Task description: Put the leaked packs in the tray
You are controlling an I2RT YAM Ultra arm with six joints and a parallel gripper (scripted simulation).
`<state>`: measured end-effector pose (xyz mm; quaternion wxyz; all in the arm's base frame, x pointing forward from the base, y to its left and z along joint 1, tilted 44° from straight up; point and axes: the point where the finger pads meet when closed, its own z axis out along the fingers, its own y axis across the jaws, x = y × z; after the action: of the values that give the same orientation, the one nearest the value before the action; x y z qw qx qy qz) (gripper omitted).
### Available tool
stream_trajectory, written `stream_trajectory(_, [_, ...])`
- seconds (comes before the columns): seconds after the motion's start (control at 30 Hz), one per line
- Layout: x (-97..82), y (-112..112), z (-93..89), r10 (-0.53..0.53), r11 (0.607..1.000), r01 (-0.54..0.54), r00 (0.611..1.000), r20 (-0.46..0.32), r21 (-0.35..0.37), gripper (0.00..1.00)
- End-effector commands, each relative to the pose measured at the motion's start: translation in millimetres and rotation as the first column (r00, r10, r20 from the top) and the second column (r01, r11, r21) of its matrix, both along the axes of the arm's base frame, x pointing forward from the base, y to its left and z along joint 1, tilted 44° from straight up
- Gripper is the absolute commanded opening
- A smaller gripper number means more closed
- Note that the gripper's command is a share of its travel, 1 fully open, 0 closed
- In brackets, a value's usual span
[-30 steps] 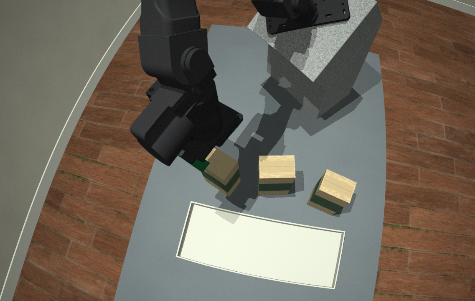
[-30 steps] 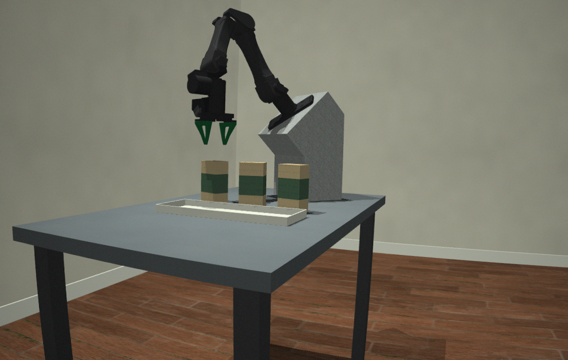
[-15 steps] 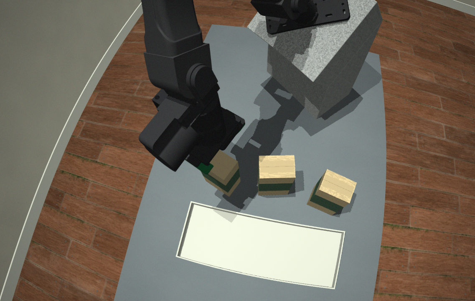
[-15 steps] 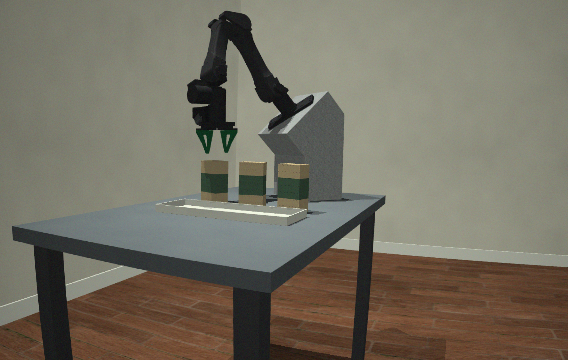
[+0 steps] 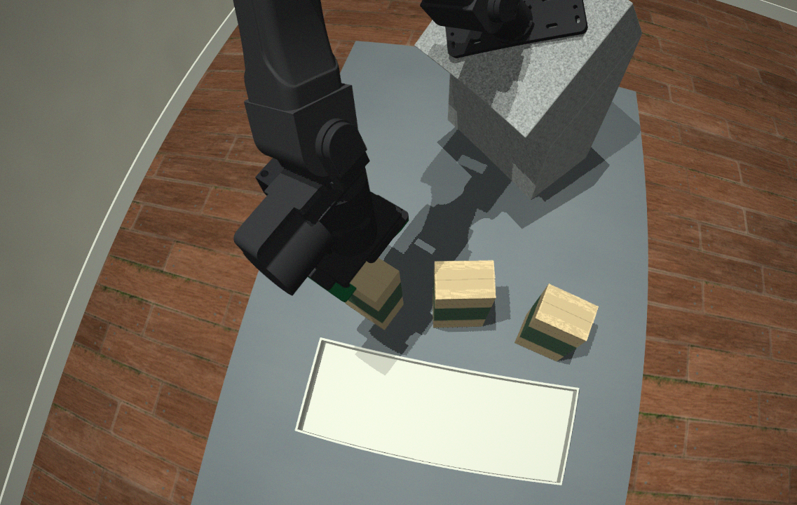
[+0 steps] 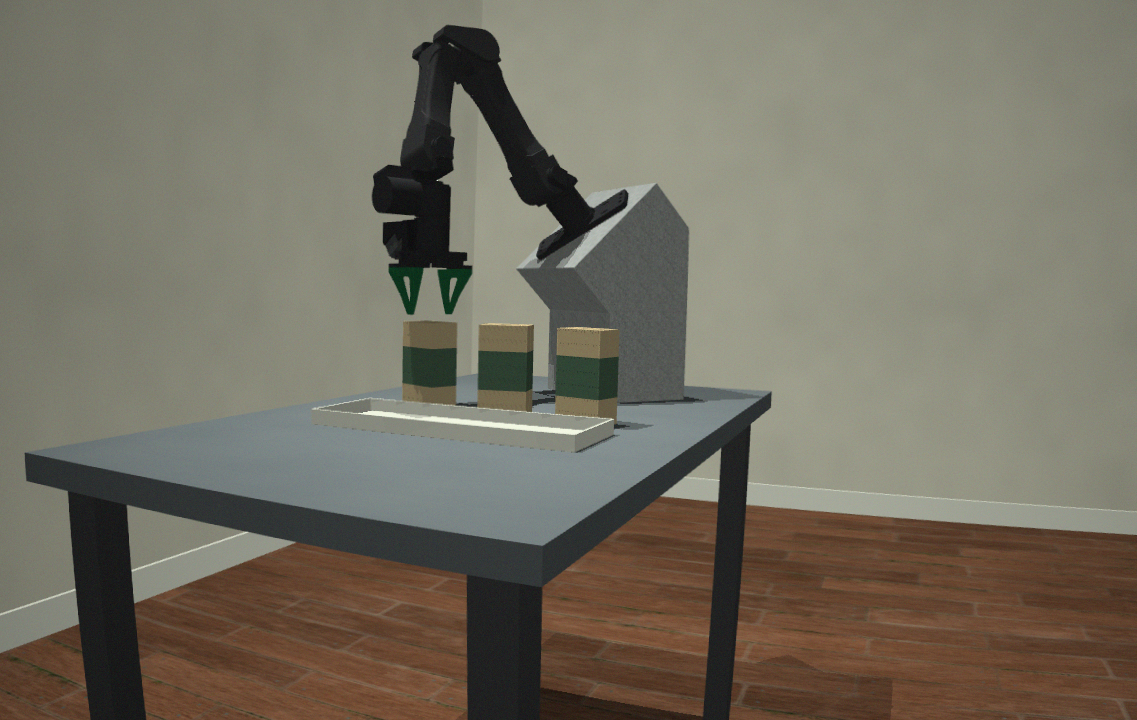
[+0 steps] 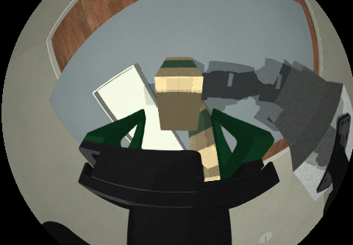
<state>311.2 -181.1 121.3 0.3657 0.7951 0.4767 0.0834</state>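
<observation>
While its two flat sides give no visible sign of softness or firmness, the left coffee pack [image 5: 379, 293] [image 6: 429, 365] [image 7: 179, 109] stands upright on the tabletop [image 5: 263, 452] [image 6: 330, 483] [image 7: 220, 24], directly below the robot's hand [image 5: 368, 262] [image 6: 430, 313] [image 7: 179, 110]. The hand points downward, its green fingers spread wide with nothing between them, the tips just above the pack's top. To the right, apart from it and from each other, stand the middle pack [image 5: 463, 292] [image 6: 505, 367] [image 7: 209, 156] and the right pack [image 5: 558, 320] [image 6: 586, 374], both upright, each tan with a dark green band. On the near side of the row, a long, low white tray [image 5: 439, 414] [image 6: 465, 434] [image 7: 125, 98] lies with no pack in it. The black arm [image 5: 301, 125] [image 6: 433, 98] reaches over from a speckled gray pedestal [image 5: 495, 141] [image 6: 644, 304] [image 7: 305, 109] at the far right, its shadow falling across the tabletop beside the packs.
</observation>
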Motion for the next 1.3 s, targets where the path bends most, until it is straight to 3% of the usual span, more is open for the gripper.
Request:
stream_trajectory(0.0, [-1.8, 1.0, 1.2, 0.002, 1.000, -0.003, 1.000, -0.006, -0.007, 0.79])
stream_trajectory(1.27, [-5.3, 1.4, -1.7, 0.001, 1.000, -0.001, 1.000, -0.008, -0.006, 0.79])
